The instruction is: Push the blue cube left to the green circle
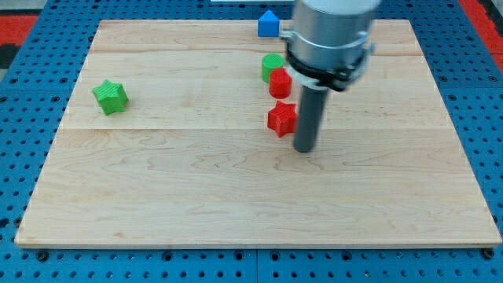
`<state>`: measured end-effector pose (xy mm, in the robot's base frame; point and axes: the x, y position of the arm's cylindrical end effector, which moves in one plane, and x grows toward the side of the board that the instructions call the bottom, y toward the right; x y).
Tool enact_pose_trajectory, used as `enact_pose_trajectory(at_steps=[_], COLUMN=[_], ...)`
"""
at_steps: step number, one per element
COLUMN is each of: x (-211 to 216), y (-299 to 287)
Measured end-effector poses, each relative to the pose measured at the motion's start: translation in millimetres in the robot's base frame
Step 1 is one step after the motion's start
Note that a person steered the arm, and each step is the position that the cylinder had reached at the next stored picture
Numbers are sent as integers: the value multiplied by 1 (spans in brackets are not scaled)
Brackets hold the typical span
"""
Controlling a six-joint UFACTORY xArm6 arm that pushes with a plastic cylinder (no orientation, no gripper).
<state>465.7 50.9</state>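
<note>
A blue triangle block sits at the top edge of the wooden board [157,196], just left of the arm's body. A green circle block [271,64] lies below it, touching a red block [280,82] at its lower right. My tip [304,149] rests on the board just right of and slightly below a red star block [281,118], well below the blue triangle and the green circle.
A green star block [110,96] sits far at the view's left. The arm's grey body [328,39] hangs over the board's upper right and hides what lies behind it. A blue pegboard surrounds the board.
</note>
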Motion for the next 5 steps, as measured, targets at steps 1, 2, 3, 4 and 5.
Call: enact_pose_trajectory(at_steps=[1, 2, 3, 4, 5], x=[-43, -63, -40, -80, -149], y=[-36, -40, -40, 27, 113])
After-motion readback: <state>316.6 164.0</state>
